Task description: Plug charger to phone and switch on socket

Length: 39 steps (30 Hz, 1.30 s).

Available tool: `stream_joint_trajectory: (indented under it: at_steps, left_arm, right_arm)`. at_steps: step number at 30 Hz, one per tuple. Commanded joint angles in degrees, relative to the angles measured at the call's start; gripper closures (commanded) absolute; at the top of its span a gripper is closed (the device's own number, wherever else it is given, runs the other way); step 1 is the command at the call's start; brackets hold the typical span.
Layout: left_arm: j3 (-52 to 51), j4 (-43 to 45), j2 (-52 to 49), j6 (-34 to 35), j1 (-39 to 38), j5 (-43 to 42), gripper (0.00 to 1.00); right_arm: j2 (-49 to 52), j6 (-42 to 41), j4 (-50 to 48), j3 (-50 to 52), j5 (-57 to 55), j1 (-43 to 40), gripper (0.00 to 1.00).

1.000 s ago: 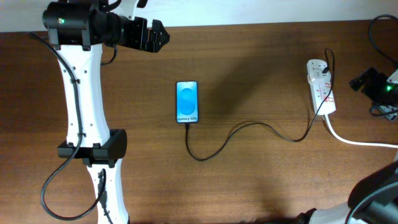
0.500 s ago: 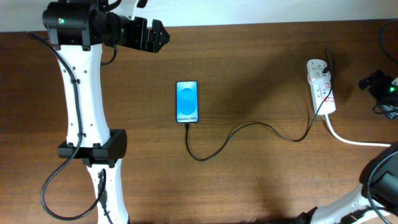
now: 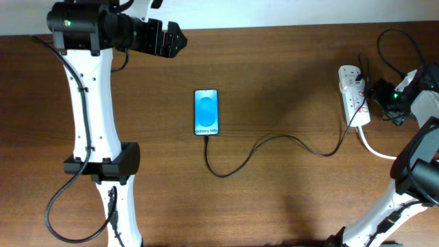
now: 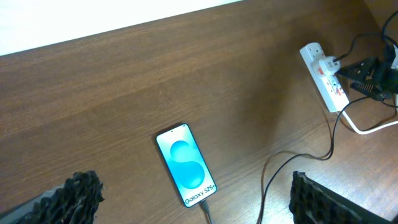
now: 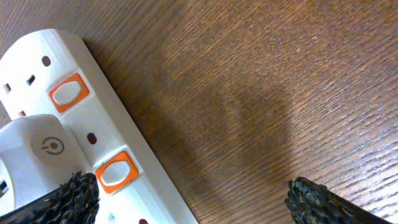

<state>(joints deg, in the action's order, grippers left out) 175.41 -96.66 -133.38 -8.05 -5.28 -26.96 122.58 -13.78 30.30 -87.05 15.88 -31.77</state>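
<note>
Right wrist view: finds the right gripper (image 5: 189, 199) spread wide, holding nothing, low just beside the socket (image 5: 99, 115), presumably lined up to press an orange switch (image 5: 115, 171). Farther out, seen from overhead, follows the charger (image 3: 274, 139) from the strip across the table (image 3: 288, 68) into the bottom end of the phone (image 3: 207, 112), lying flat mid-table with its screen lit; looks already plugged in. Farthest off, shows the left gripper (image 3: 180, 41) open and empty, well apart from the work, probably to keep clear.
</note>
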Motion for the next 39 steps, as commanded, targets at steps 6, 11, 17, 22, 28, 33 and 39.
stream_joint_trajectory:
  at_steps: [6,11,17,22,28,33,39]
  left_arm:
    - [0.8,-0.1,0.8,-0.1,0.2,-0.2,0.01]
    - [0.8,-0.1,0.8,-0.1,0.2,-0.2,0.01]
    - [0.8,0.0,0.8,-0.1,0.2,-0.2,0.01]
    - [0.8,0.0,0.8,-0.1,0.2,-0.2,0.01]
    - [0.8,0.0,0.8,-0.1,0.2,-0.2,0.01]
    - [0.8,-0.1,0.8,-0.1,0.2,-0.2,0.01]
    - [0.8,-0.1,0.8,-0.1,0.2,-0.2,0.01]
  right_arm:
    - [2.7,-0.2,-1.7,-0.5,-4.4,3.0,0.01]
    - [2.8,0.1,-1.4,-0.5,-4.6,3.4,0.01]
    - [2.8,2.4,2.5,-0.5,-5.0,5.2,0.01]
    - [2.8,2.4,4.6,-0.5,-5.0,5.2,0.01]
    - [-2.8,2.6,8.0,-3.9,-6.4,1.4,0.02]
    - [-17.0,6.2,29.7,-18.8,-8.3,-3.9,0.02]
    - [-43.9,20.0,48.7,-22.7,13.8,-1.6,0.02]
